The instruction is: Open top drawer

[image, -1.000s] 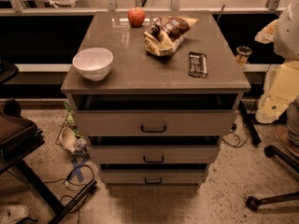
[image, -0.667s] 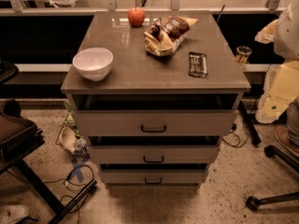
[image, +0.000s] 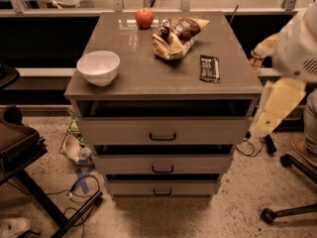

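Speckled floor, cables lower left. Cabinet top point(image: 148, 83) carries white bowl point(image: 98, 67), apple point(image: 144, 17), snack bag point(image: 176, 36), dark wrapped bar point(image: 209, 67). Top drawer point(image: 124, 131) sits directly under top, above two shorter fronts; dark gap shows above its front panel; handle point(image: 162, 137) centred, untouched. Gripper point(image: 260, 128) hangs right of cabinet, beside countertop's right edge, pointing down. Grip opening: fully open.

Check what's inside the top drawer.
Only a dark gap shows above the top drawer front; the countertop covers the inside, so contents cannot be seen. The tool is beside the countertop's right edge, away from the handle.
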